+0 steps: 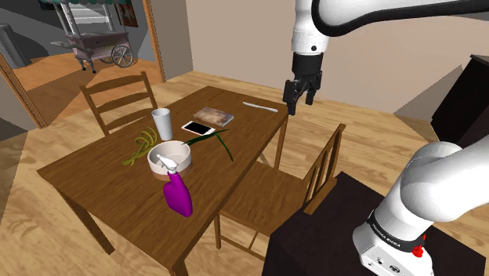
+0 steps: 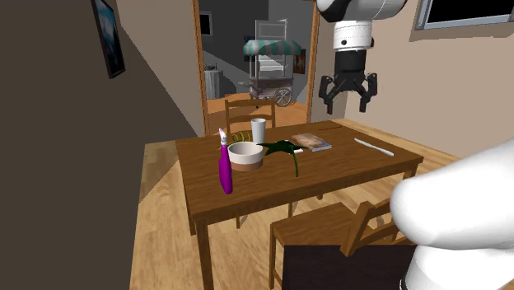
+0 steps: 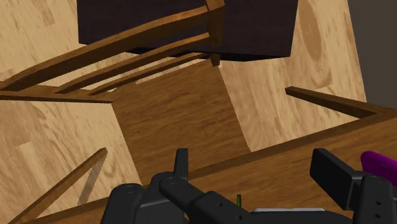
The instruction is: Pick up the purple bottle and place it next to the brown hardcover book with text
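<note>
Hovering high by the edge of the brown wooden table [image 1: 94, 171], the all-black two-finger claw [image 1: 300, 102] is hanging spread and empty, so the reach is probably only starting. The purple spray-topped bottle [image 1: 179, 196] is standing upright well below and far from the claw, beyond the brown hardcover book [image 1: 213, 116], just beside a white round bowl [image 1: 171, 157]; the next move is calling for crossing over, descending and straddling its body.
</note>
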Controlling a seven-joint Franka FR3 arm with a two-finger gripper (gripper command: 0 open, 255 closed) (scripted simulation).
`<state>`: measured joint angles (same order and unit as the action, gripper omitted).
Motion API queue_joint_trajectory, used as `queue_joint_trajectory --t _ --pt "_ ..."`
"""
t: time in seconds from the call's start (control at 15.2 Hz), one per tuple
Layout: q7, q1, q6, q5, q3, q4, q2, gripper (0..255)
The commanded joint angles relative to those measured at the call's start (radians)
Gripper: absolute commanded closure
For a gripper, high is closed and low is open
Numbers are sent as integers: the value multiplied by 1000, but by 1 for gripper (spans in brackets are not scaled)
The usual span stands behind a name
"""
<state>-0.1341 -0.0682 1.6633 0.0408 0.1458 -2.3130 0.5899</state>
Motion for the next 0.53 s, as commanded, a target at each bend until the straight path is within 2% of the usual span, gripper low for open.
queue_joint_trajectory --t 0.0,0.46 --pt "-27 -14 44 15 31 6 -35 0" --pt "-130 -55 181 35 144 77 -196 0"
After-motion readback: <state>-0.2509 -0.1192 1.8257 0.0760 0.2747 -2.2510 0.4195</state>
